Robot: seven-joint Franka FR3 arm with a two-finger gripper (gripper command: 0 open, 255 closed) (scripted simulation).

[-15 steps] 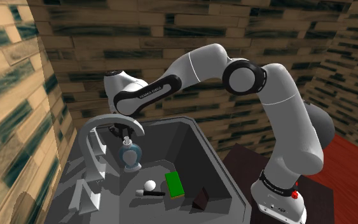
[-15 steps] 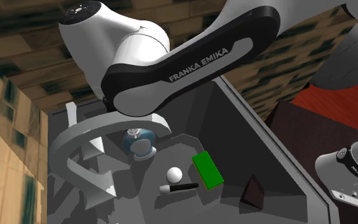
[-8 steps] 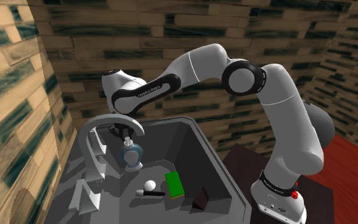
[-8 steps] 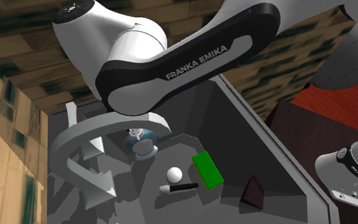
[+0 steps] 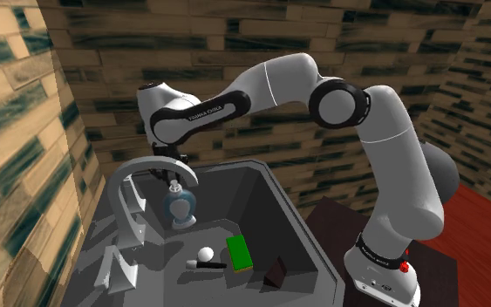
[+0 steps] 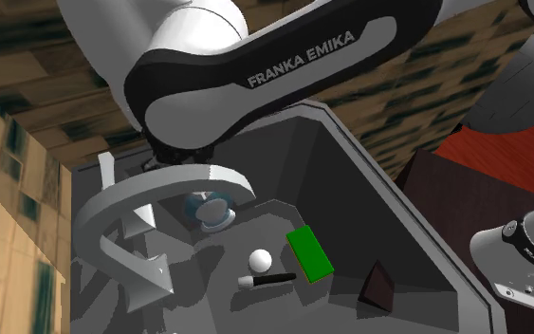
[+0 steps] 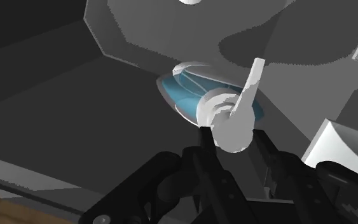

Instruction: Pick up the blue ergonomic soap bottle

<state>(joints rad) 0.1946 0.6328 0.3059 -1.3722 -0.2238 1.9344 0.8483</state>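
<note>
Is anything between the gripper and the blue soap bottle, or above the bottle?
Nothing between them: the black gripper clasps the blue soap bottle by its white pump top. The curved grey faucet spout arches close above it.

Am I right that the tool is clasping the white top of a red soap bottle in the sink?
Not quite: the soap bottle is blue, not red. The wrist view shows the tool clasping its white top in the sink.
</note>
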